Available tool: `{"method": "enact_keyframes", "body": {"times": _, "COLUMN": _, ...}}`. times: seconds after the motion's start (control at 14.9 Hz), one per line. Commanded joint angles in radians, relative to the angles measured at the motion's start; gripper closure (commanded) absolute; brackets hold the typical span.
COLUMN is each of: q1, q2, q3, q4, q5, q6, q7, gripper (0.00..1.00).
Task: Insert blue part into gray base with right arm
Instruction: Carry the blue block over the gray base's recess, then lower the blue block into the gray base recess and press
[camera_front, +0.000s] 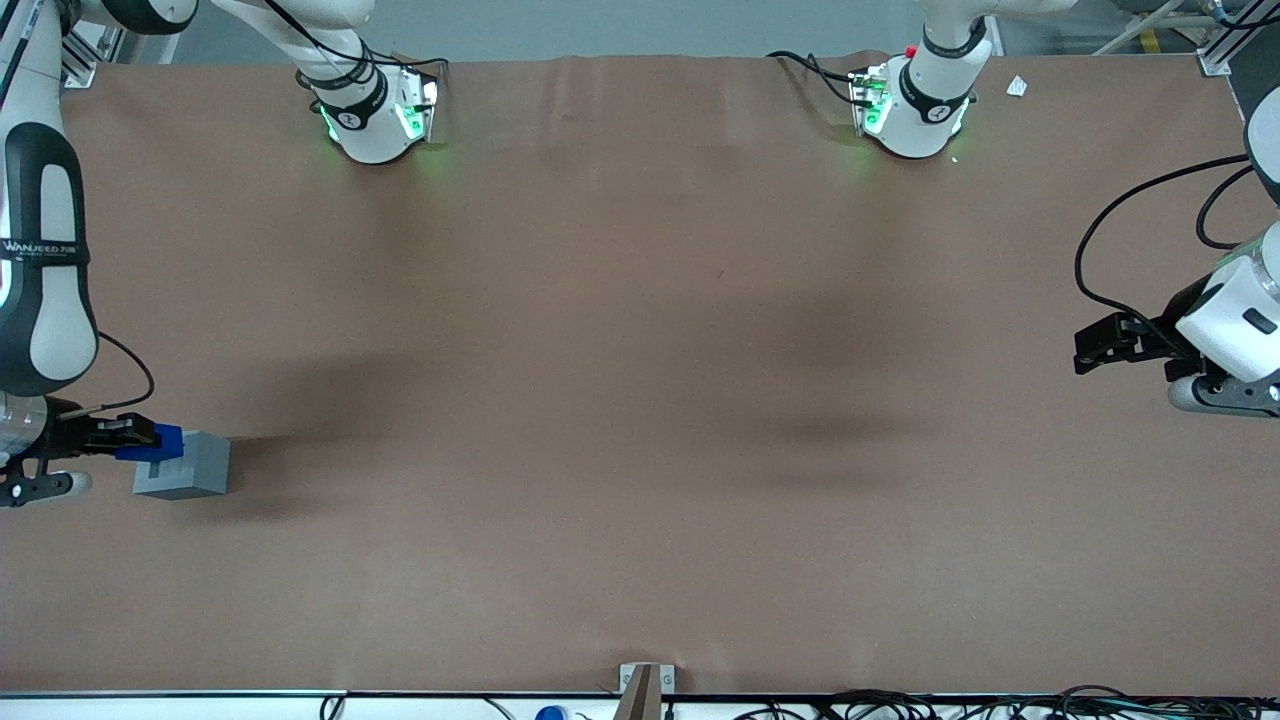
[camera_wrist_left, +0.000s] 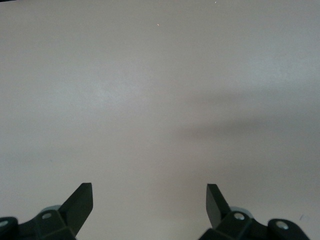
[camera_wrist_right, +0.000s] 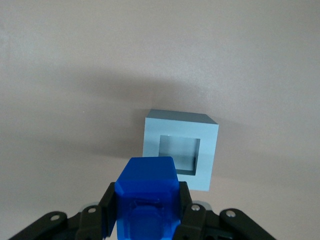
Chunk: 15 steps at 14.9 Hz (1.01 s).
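gripper (camera_wrist_right: 146, 220) clamped tight on the blue part (camera_wrist_right: 146, 200), just above the gray base (camera_wrist_right: 180, 152), recess empty

White right arm (camera_front: 40, 270) w/ black inlays, lettered black band, black cable, black gripper (camera_front: 125, 437).

Bench (camera_front: 640, 400) — flat brown surface, matte, with soft shadows across the middle. Directly on it: the gray base (camera_front: 185, 466), a light gray cube with a square recess in its top, sitting near the edge at the working arm's end, nearer the front camera than mid-bench. The end effector (camera_front: 135, 437) holds the blue part (camera_front: 158, 441) clamped above the base's edge — off the bench. Two white arm bases bolted along the edge farthest from the camera.
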Motion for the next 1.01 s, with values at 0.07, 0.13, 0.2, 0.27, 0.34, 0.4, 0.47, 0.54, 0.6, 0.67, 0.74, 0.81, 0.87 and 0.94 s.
{"method": "enact_keyframes", "body": {"times": 0.07, "q1": -0.024, "q2": 0.063, "q3": 0.013, "q4": 0.069, "q5": 0.005, "q6": 0.004, "q7": -0.018, "gripper": 1.0}}
{"method": "enact_keyframes", "body": {"times": 0.13, "q1": -0.024, "q2": 0.083, "q3": 0.013, "q4": 0.087, "q5": 0.005, "q6": 0.017, "q7": 0.01, "gripper": 1.0}}
{"method": "enact_keyframes", "body": {"times": 0.2, "q1": -0.027, "q2": 0.097, "q3": 0.013, "q4": 0.092, "q5": 0.005, "q6": 0.039, "q7": 0.043, "gripper": 1.0}}
{"method": "enact_keyframes", "body": {"times": 0.27, "q1": -0.034, "q2": 0.098, "q3": 0.013, "q4": 0.092, "q5": 0.007, "q6": 0.051, "q7": 0.054, "gripper": 1.0}}
{"method": "enact_keyframes", "body": {"times": 0.34, "q1": -0.035, "q2": 0.098, "q3": 0.013, "q4": 0.092, "q5": 0.007, "q6": 0.051, "q7": 0.056, "gripper": 1.0}}
{"method": "enact_keyframes", "body": {"times": 0.4, "q1": -0.037, "q2": 0.098, "q3": 0.013, "q4": 0.092, "q5": 0.007, "q6": 0.05, "q7": 0.055, "gripper": 1.0}}
{"method": "enact_keyframes", "body": {"times": 0.47, "q1": -0.044, "q2": 0.098, "q3": 0.013, "q4": 0.092, "q5": 0.007, "q6": 0.05, "q7": 0.055, "gripper": 1.0}}
{"method": "enact_keyframes", "body": {"times": 0.54, "q1": -0.047, "q2": 0.098, "q3": 0.013, "q4": 0.092, "q5": 0.007, "q6": 0.05, "q7": 0.055, "gripper": 1.0}}
{"method": "enact_keyframes", "body": {"times": 0.6, "q1": -0.046, "q2": 0.098, "q3": 0.013, "q4": 0.09, "q5": 0.008, "q6": 0.05, "q7": 0.053, "gripper": 1.0}}
{"method": "enact_keyframes", "body": {"times": 0.67, "q1": -0.047, "q2": 0.097, "q3": 0.013, "q4": 0.09, "q5": 0.008, "q6": 0.05, "q7": 0.055, "gripper": 1.0}}
{"method": "enact_keyframes", "body": {"times": 0.74, "q1": -0.047, "q2": 0.097, "q3": 0.013, "q4": 0.09, "q5": 0.011, "q6": 0.048, "q7": 0.058, "gripper": 1.0}}
{"method": "enact_keyframes", "body": {"times": 0.81, "q1": -0.052, "q2": 0.097, "q3": 0.013, "q4": 0.09, "q5": 0.014, "q6": 0.047, "q7": 0.058, "gripper": 1.0}}
{"method": "enact_keyframes", "body": {"times": 0.87, "q1": -0.054, "q2": 0.098, "q3": 0.015, "q4": 0.09, "q5": 0.019, "q6": 0.045, "q7": 0.062, "gripper": 1.0}}
{"method": "enact_keyframes", "body": {"times": 0.94, "q1": -0.054, "q2": 0.097, "q3": 0.015, "q4": 0.09, "q5": 0.037, "q6": 0.044, "q7": 0.085, "gripper": 1.0}}
